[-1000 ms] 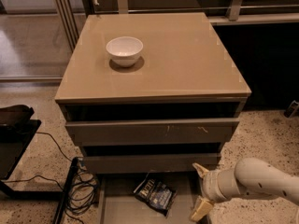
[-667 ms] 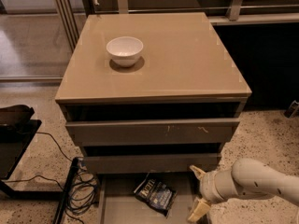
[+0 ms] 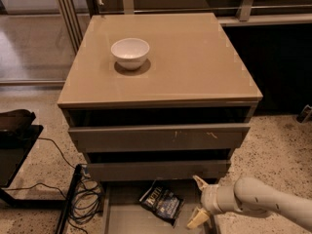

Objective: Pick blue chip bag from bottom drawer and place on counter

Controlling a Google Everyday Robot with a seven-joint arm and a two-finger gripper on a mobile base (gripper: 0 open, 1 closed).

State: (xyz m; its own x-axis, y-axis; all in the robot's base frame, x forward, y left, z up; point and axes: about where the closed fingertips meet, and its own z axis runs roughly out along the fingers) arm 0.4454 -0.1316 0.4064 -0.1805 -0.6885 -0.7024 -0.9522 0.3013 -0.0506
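Note:
The blue chip bag (image 3: 162, 203) lies flat inside the open bottom drawer (image 3: 124, 217), near its back, dark navy with white lettering. My gripper (image 3: 197, 201) is at the drawer's right side, just right of the bag and apart from it. Its two pale fingers (image 3: 199, 182) are spread open and hold nothing. The arm reaches in from the lower right. The counter (image 3: 195, 52) is the glossy taupe top of the cabinet, above the two upper drawers.
A white bowl (image 3: 130, 52) stands on the counter's left half. The two upper drawers (image 3: 161, 138) are slightly ajar. Black cables (image 3: 83, 199) and a dark stand (image 3: 14, 145) lie on the speckled floor at left. A railing runs behind the cabinet.
My gripper has moved a little left, closer to the blue chip bag. The bag and bowl have not moved.

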